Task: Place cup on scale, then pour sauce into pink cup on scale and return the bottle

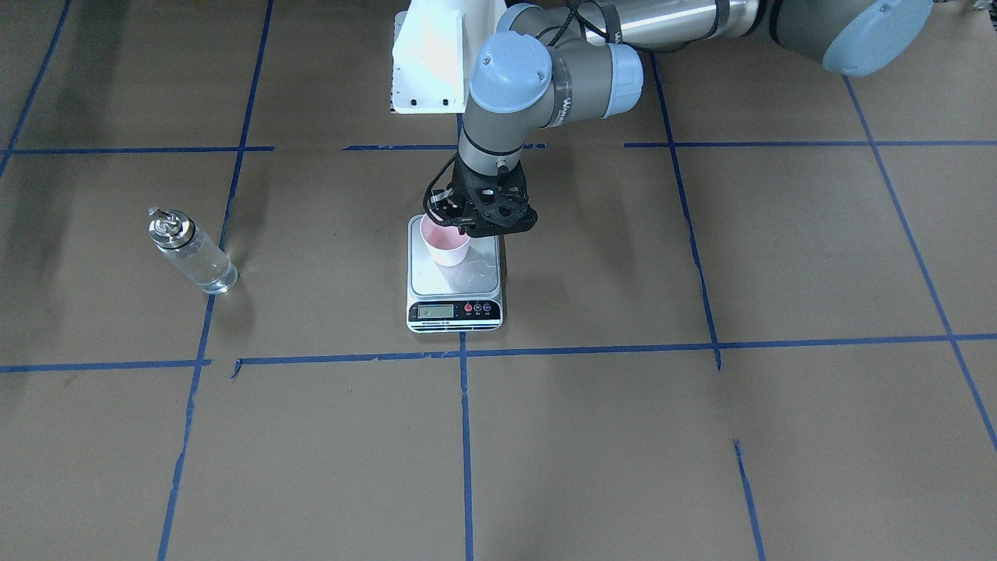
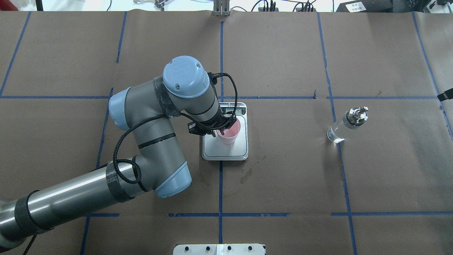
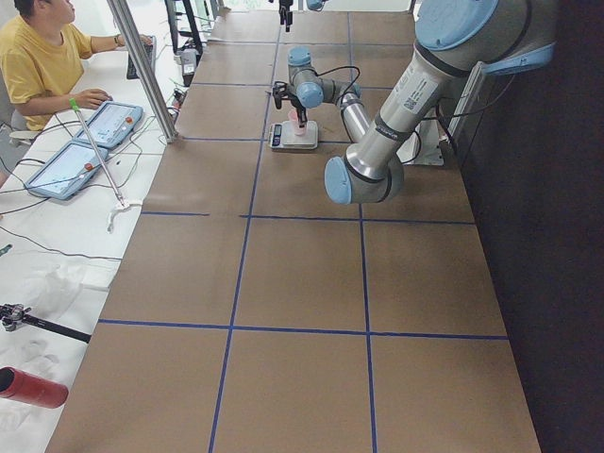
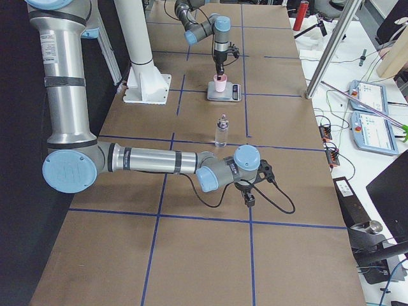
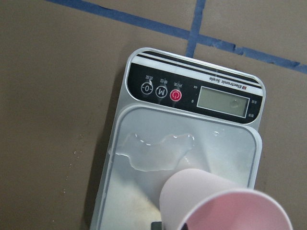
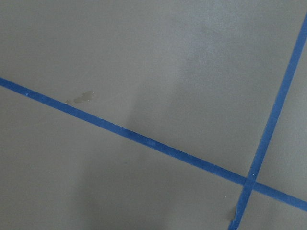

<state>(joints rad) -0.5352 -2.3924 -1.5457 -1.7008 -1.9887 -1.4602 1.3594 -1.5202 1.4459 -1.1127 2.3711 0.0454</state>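
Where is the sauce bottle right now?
In the overhead view the bottle stands on the right side of the table, well apart from the scale at the centre, next to a blue tape line.

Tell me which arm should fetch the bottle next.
Right. The bottle stands on the robot's right side, with the right gripper near it; the left gripper is at the cup on the scale.

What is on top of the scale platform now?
The pink cup and, beside it, a clear puddle of liquid. The platform under the cup is covered, so contact cannot be confirmed.
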